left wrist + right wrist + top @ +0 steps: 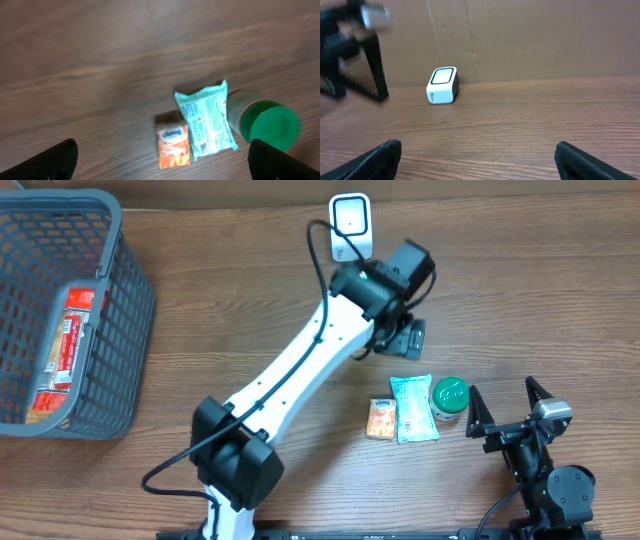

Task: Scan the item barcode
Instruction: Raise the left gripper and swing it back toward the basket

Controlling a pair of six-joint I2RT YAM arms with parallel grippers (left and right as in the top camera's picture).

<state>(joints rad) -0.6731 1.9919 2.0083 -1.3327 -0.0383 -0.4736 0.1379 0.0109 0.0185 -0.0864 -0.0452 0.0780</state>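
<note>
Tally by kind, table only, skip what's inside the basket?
Packets: 2, orange packet and mint-green pouch
Jars: 1, green-lidded jar
Scanners: 1, white scanner
Baskets: 1, grey basket
Total: 5

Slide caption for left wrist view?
Open left fingers hover over orange packet, teal pouch and green-lidded jar on wood table.

Scanner (350,218) common to overhead, right wrist
</note>
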